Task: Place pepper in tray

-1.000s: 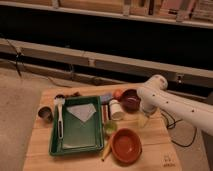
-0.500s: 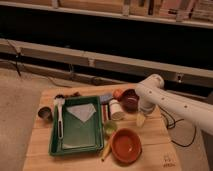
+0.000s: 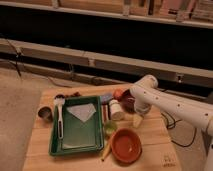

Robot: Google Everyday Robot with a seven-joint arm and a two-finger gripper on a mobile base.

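Observation:
The green tray lies on the left half of the wooden table. It holds a white napkin and a white-headed utensil. A small orange-red rounded thing at the back, beside a dark red bowl, looks like the pepper; I cannot be sure. My gripper hangs from the white arm just right of a white jar. It is low over the table, right of the tray, and its pale yellowish tip hides what is under it.
An orange bowl stands at the front with a thin yellow thing along its left side. A small green cup sits by the tray's right edge. A metal cup stands left of the tray. A blue item is behind the tray's right back corner.
The arm and my gripper have shifted a little to the left, toward the white jar. Nothing on the table has moved.

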